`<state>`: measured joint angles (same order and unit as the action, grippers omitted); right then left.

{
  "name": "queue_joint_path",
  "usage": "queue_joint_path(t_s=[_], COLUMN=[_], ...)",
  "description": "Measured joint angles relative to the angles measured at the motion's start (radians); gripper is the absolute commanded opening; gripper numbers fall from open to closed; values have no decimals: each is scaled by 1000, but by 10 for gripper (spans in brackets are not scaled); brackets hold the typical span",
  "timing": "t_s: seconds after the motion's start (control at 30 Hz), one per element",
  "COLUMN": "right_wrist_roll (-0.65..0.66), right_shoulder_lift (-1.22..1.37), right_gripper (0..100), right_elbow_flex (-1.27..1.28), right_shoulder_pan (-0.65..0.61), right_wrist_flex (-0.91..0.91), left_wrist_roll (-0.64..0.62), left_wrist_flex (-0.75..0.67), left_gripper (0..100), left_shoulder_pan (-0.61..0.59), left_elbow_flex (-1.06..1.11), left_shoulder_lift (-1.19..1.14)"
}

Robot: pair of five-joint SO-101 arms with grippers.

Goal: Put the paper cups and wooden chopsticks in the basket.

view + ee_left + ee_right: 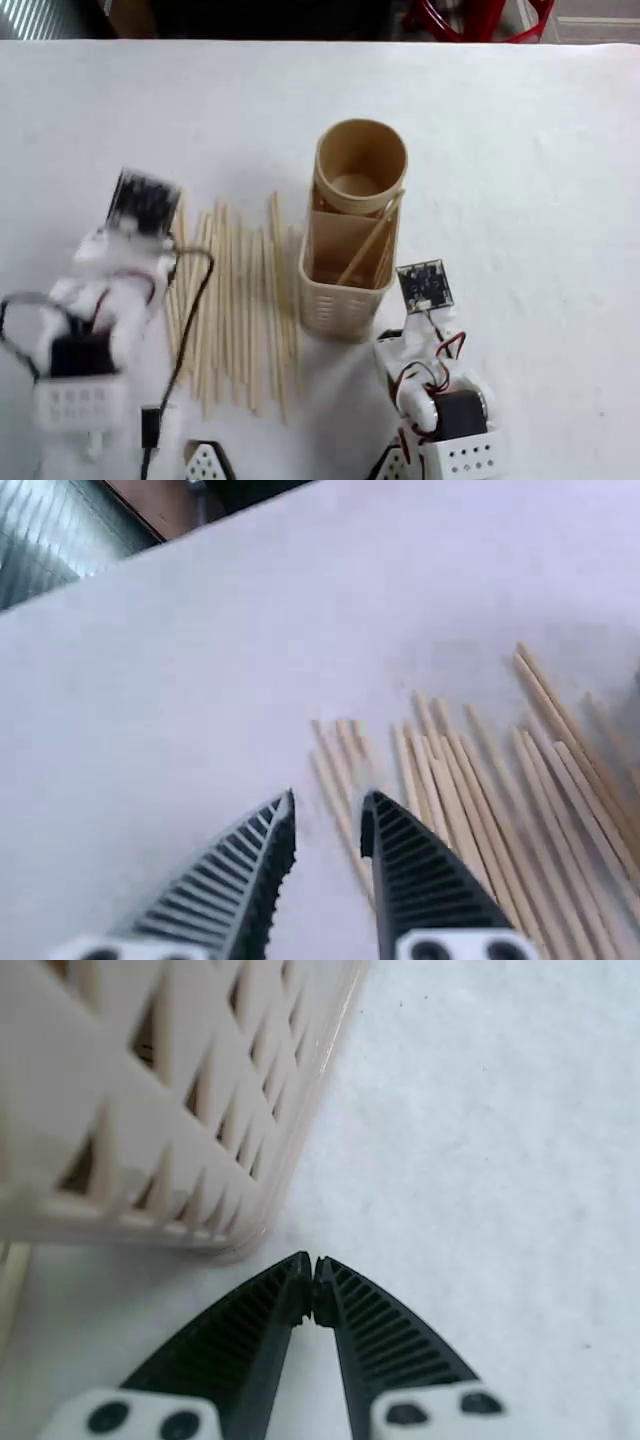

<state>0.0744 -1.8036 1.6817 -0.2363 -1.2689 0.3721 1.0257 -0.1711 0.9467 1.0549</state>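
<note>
Left tool (328,810) is hovering, slightly parted, over loose wooden chopsticks (470,780) on the table (520,150), apparently lining up a pick. Right tool (313,1265) is sitting clenched, empty, beside the basket (335,300) holding a paper cup (357,180).

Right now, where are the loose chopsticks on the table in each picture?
High view: the loose chopsticks lie in a row between the left arm and the basket.
Left wrist view: the chopsticks fan out just past the open left hand.
Right wrist view: a pale strip at the edge beside the basket may be one; I cannot tell.
Shared landmark: the white table.
</note>
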Motion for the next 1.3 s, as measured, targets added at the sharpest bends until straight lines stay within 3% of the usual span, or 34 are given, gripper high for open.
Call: queue_joint_path(t_s=[0.2,0.33,0.77,1.07,1.3], right_wrist_roll=[0,0,0,0,0], right_shoulder_lift=[0,0,0,0,0], right_gripper=[19,19,19,19,19], right_elbow_flex=[0,0,0,0,0], right_shoulder_pan=[0,0,0,0,0], right_wrist_flex=[0,0,0,0,0], left_wrist_roll=[-198,-227,-215,-215,-209], left_wrist_flex=[51,57,-101,-109,-103], left_gripper=[120,123,124,118,37], left_shoulder_pan=[63,64,75,69,72], left_elbow_flex=[-356,-404,-276,-334,-358], left_shoulder_lift=[-644,-911,-970,-1131,-1162])
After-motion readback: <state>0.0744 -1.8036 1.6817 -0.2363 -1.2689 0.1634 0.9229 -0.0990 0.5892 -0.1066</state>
